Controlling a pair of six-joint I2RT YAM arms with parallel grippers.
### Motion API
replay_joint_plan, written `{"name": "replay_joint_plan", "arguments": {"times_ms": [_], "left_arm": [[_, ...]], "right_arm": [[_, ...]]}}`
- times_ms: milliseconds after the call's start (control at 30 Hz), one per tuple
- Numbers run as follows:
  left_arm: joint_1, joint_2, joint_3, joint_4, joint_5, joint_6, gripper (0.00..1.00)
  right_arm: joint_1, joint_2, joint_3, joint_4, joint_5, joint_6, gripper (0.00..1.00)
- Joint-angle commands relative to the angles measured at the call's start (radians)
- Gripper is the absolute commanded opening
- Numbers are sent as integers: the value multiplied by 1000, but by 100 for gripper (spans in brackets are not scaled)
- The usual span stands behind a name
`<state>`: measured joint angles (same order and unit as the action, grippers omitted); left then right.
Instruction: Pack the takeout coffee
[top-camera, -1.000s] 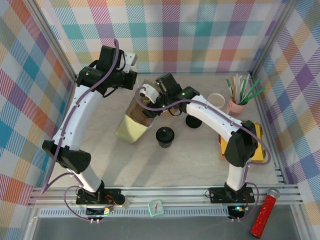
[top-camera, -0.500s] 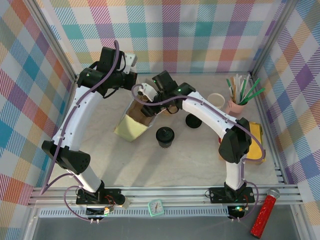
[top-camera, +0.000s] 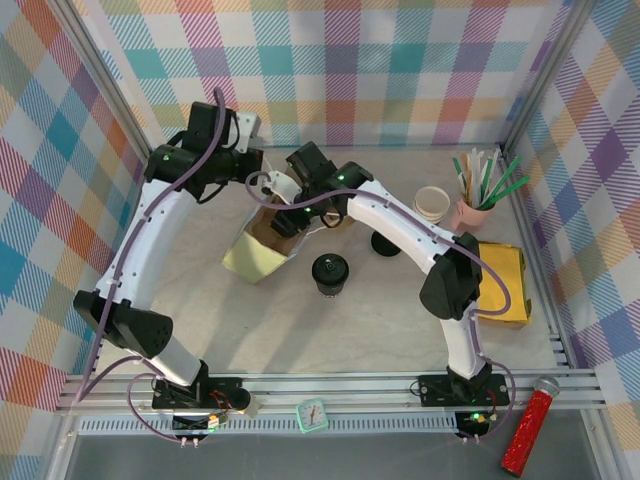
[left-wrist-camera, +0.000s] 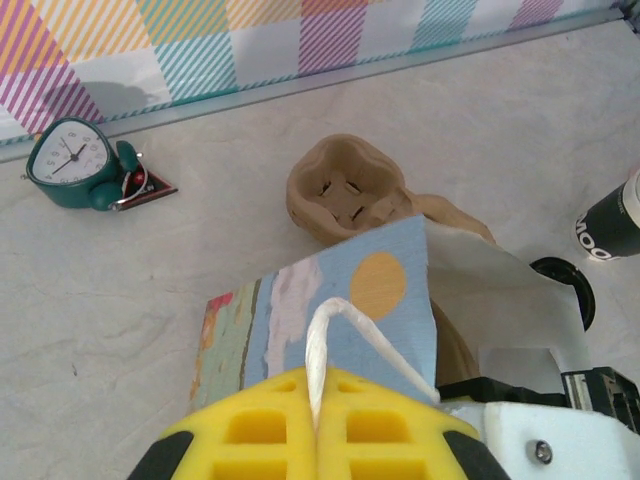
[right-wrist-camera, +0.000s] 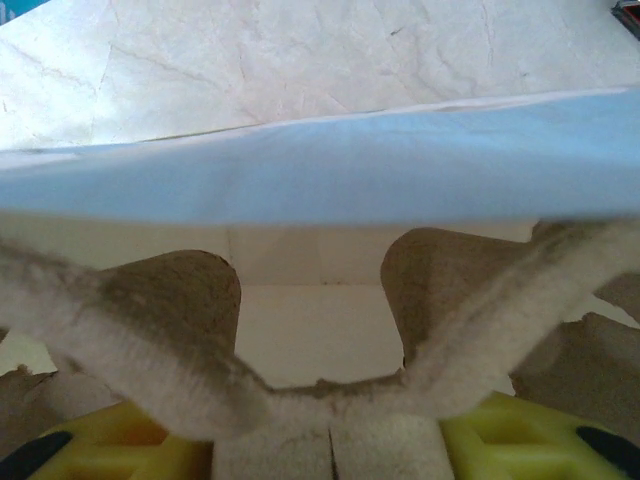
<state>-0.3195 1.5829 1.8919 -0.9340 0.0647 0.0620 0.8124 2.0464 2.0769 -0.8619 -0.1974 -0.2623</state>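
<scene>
The takeout coffee (top-camera: 330, 272), a small cup with a black lid, stands upright on the table, apart from both grippers. The paper bag (top-camera: 258, 250) lies tilted to its left. My left gripper (top-camera: 252, 165) (left-wrist-camera: 318, 400) is shut on the bag's white twisted handle (left-wrist-camera: 322, 335). My right gripper (top-camera: 290, 203) (right-wrist-camera: 330, 445) is part open around the rim of a brown pulp cup carrier (right-wrist-camera: 150, 330) (left-wrist-camera: 345, 190) at the bag's mouth. The bag's blue edge (right-wrist-camera: 320, 175) runs just above the carrier, with the pale inside of the bag behind.
A loose black lid (top-camera: 385, 243) lies right of the bag. A lidless cream cup (top-camera: 432, 203) and a pink cup of sticks (top-camera: 470, 208) stand at the back right. A yellow box (top-camera: 502, 282) lies at the right, a teal clock (top-camera: 313, 415) on the near rail.
Both grippers have shifted left and a little lower, dragging the bag's mouth and the carrier with them. The right arm has cleared the lidless cup. The coffee has not moved.
</scene>
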Motion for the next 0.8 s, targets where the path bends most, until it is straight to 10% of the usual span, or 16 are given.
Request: {"name": "replay_joint_plan", "arguments": {"times_ms": [0,767], "left_arm": [[24,-45,-24,40,33,-28,2],[98,-73,-89,72,108,-80,10]], "right_arm": [[19,25,68,-65,15,20,47],[63,49,110,-124,177,-74,47]]}}
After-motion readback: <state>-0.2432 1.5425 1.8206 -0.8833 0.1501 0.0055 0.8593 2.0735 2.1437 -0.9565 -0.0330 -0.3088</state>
